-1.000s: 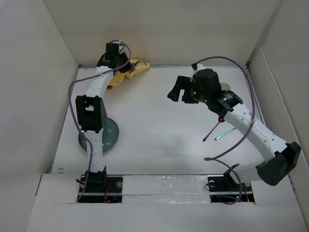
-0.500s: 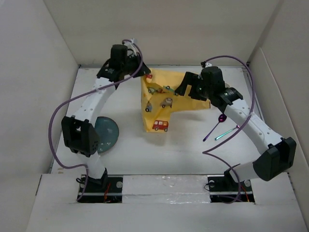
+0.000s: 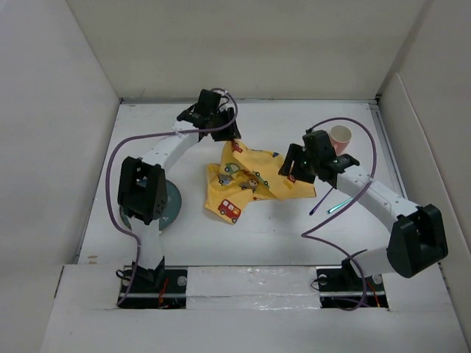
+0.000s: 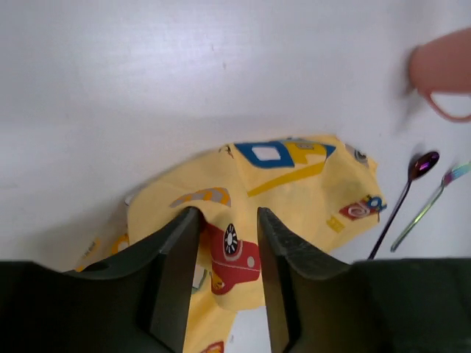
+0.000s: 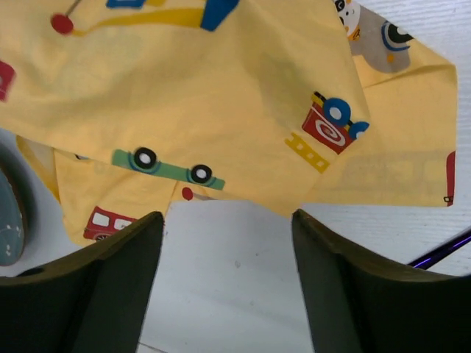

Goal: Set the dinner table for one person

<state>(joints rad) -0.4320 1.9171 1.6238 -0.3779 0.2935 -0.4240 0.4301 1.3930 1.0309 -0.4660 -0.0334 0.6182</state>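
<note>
The yellow car-print placemat point(image 3: 254, 180) lies crumpled in the middle of the white dinner table point(image 3: 250, 235). My left gripper point(image 3: 227, 134) hovers over its far left corner. Its jaws stand apart in the left wrist view, with a loose fold of the placemat point(image 4: 294, 184) between the left gripper's point(image 4: 227, 220) fingers. My right gripper point(image 3: 292, 168) sits at the cloth's right edge. It is open point(image 5: 227, 220) over bare table, and the placemat point(image 5: 221, 95) lies just beyond its tips.
A teal plate point(image 3: 168, 202) lies at the left, partly under the left arm. A pink cup point(image 3: 340, 136) stands at the right behind the right arm. A purple spoon point(image 3: 320, 202) and an iridescent fork point(image 3: 338, 204) lie right of the placemat. White walls enclose the table.
The placemat, held up by the left gripper alone half a second ago, has dropped onto the table in a crumpled heap. Both grippers came down and nearer with it, and the left jaws have parted.
</note>
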